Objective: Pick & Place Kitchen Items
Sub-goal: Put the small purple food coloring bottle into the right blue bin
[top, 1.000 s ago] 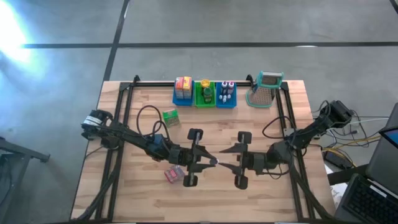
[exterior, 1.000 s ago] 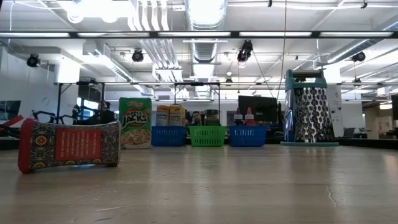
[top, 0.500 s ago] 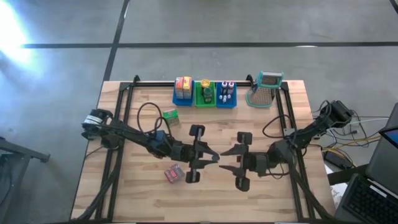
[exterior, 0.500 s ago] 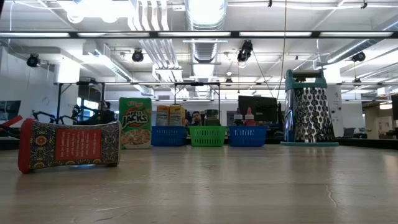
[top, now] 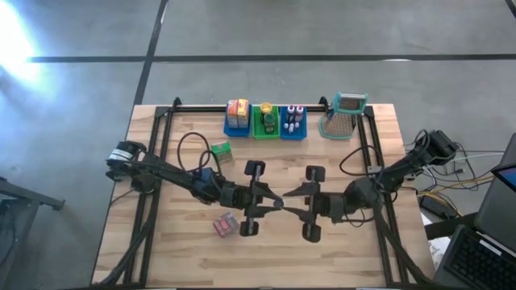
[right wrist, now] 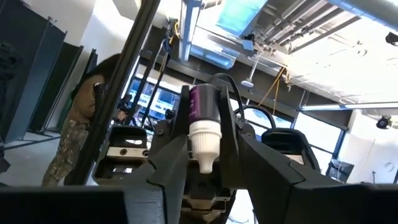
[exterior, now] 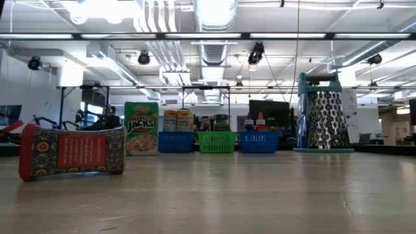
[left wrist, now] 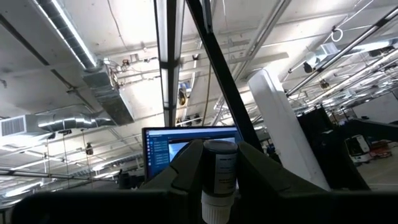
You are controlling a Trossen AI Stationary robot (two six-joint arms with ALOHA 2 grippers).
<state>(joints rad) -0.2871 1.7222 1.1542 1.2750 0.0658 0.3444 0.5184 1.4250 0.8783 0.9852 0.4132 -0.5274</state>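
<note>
A small bottle with a purple label and a white cap hangs high above the table's middle, between my two grippers. My left gripper comes from the left and is shut on it. My right gripper faces it from the right, with its fingers standing on either side of the bottle. On the table lie a red patterned packet and a green cereal box, which stands upright on its end. My left gripper pinches the bottle's body between its two fingers. The fingers slant upward from the table's left and lie across the bottle. The white cap points down. The bottle is lifted clear of the table. My right gripper has its fingers close against the bottle's sides; I cannot tell whether they touch it.
Along the far edge stand a blue bin with boxes, a green bin and a second blue bin with small bottles. A metal grater stands to their right. A person is in the room beyond.
My right gripper's fingers have drawn a little closer together around the bottle. The bottle stays in my left gripper, high above the table.
</note>
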